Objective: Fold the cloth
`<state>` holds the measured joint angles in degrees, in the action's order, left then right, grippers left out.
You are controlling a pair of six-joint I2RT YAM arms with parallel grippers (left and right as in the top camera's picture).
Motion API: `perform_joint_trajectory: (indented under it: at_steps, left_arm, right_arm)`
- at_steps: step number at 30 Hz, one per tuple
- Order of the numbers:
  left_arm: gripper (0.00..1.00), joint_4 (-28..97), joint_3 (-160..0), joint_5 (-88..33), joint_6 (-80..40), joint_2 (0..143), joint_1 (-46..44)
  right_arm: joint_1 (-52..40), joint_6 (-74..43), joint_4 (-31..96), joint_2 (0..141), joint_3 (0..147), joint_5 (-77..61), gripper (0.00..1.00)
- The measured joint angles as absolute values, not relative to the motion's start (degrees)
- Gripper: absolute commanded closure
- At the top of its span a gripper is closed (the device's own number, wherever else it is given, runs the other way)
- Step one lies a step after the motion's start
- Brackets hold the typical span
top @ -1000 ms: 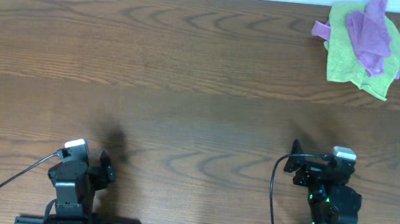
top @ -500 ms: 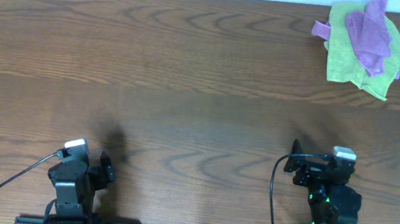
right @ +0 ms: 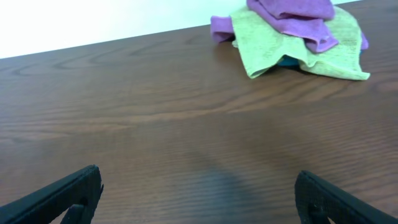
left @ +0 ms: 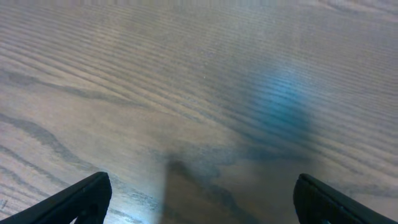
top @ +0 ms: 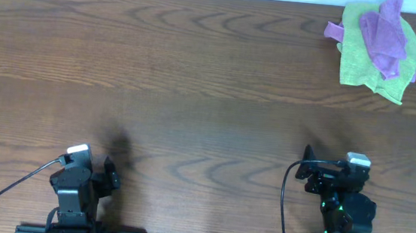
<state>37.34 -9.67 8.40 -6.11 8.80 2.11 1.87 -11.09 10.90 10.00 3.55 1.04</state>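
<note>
Cloth [right: 291, 14] far beyond right end effector [right: 199, 185]

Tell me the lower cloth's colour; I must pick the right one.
Lower cloth: lime green, under the purple cloth; best in right wrist view.

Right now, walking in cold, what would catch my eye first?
The bright heap in the far right corner of the table: a crumpled purple cloth lying on a lime-green cloth. Near the front edge, the left gripper and right gripper sit open and empty over bare wood.
</note>
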Motion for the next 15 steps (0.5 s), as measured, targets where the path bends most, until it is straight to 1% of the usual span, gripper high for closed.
perform_joint_trajectory:
  at_steps: [7,15]
  left_arm:
    - [0.05,37.26,-9.67,8.4,-6.11,8.8,2.11]
    - [0.05,37.26,-9.67,8.4,-6.11,8.8,2.11]
  right_arm:
    - [1.87,-8.93,9.32,10.02,3.55,13.1,0.01]
    - [1.87,-8.49,9.56,10.0,3.55,16.51,0.01]
